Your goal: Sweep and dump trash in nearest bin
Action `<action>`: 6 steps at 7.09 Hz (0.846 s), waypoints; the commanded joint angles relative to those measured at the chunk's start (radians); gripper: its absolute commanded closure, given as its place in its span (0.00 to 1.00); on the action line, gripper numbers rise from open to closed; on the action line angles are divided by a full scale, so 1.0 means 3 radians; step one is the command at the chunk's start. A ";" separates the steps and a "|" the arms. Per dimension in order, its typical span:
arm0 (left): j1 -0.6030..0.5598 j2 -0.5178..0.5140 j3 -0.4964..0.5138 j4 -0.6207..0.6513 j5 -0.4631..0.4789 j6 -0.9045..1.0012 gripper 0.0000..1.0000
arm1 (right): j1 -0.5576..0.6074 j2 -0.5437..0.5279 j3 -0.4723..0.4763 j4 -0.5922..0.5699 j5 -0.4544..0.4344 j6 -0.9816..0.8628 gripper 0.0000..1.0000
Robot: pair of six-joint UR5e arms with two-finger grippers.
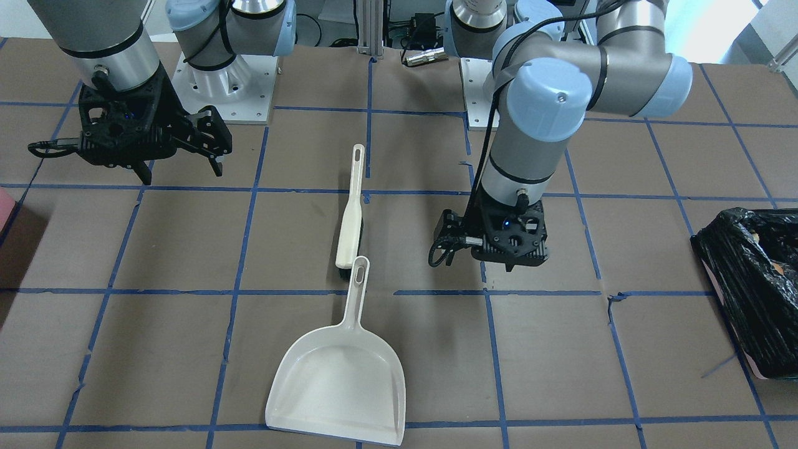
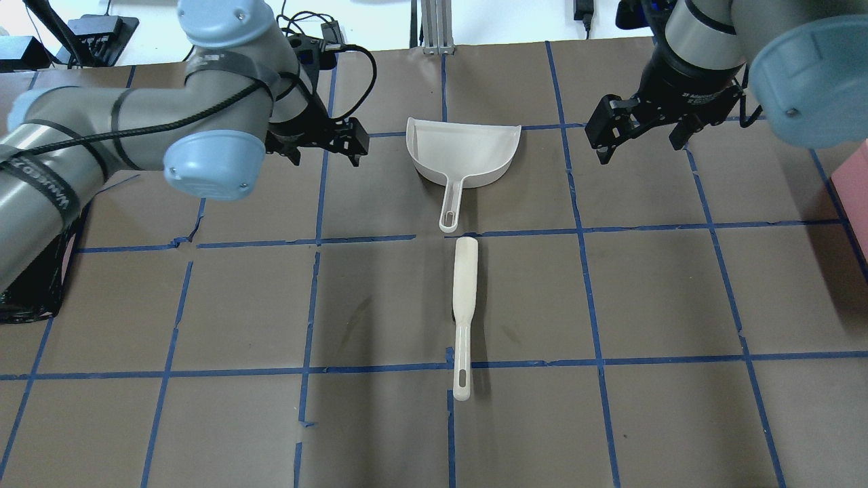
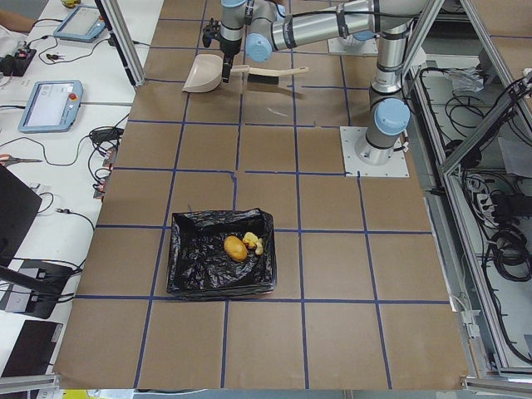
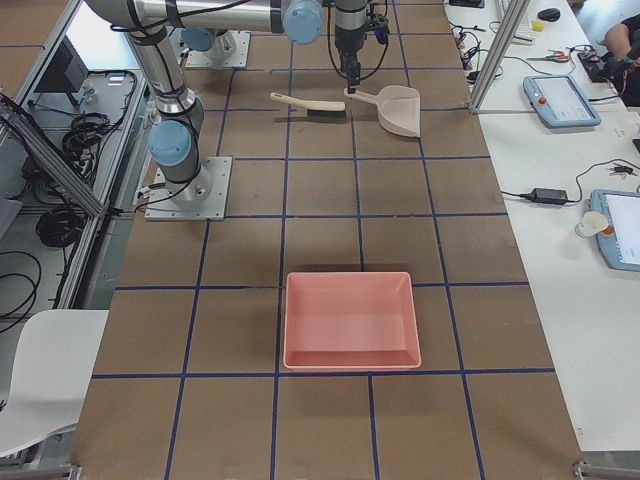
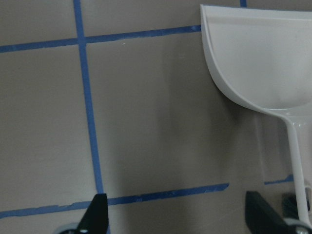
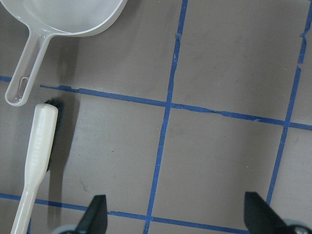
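The trash (image 3: 237,248) lies in the bin (image 3: 195,266), toward its 3 o'clock side (seen from the table's left end). The left gripper (image 2: 325,154) and right gripper (image 2: 639,146) hang wide and empty, at 9 and 3 o'clock of the dustpan (image 2: 461,152). Likely only retreat is left: lift straight, clear of dustpan and brush (image 2: 464,285).

The bin (image 1: 748,299) runs off the front view's right edge; overhead, the left arm (image 2: 102,135) covers most of it. The trash (image 3: 238,248) inside shows too small to count its pale chunks. The pink tray (image 2: 856,183) is cut by the overhead view's right edge.
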 commanded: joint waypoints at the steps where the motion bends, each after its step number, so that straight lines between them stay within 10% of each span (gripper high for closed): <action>1: 0.0104 0.0404 0.0092 -0.0784 0.0002 0.0052 0.00 | -0.0006 -0.0031 -0.0029 -0.0003 0.0018 0.0004 0.00; 6: 0.0319 0.0524 0.0957 -0.1999 0.0048 0.0260 0.00 | 0.0015 -0.0061 -0.0024 0.0079 -0.0002 0.0009 0.00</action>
